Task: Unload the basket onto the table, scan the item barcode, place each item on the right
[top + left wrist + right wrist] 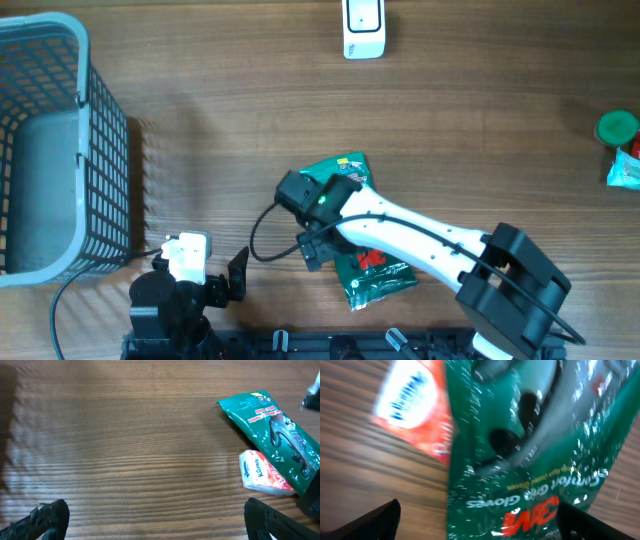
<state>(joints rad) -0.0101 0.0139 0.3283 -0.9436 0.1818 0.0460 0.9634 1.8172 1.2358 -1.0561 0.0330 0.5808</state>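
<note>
Right wrist shows green packet (535,455) printed "3M Comfort Grip Gloves".

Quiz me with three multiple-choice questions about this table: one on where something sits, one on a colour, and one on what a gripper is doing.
1. Where on the table does the basket stand?
A. Far left
B. Far right
C. Dead centre

2. What colour is the glove packet?
A. Yellow
B. Purple
C. Green

3. How is the right gripper standing?
A. Shut on the basket
B. Open, over the glove packet
C. Folded away out of sight

Answers:
1. A, since the overhead view shows the basket against the left edge.
2. C, since the shiny wrapper is green in all three views.
3. B, since its wrist view shows both fingertips spread wide with the packet filling the space beneath them.
</note>
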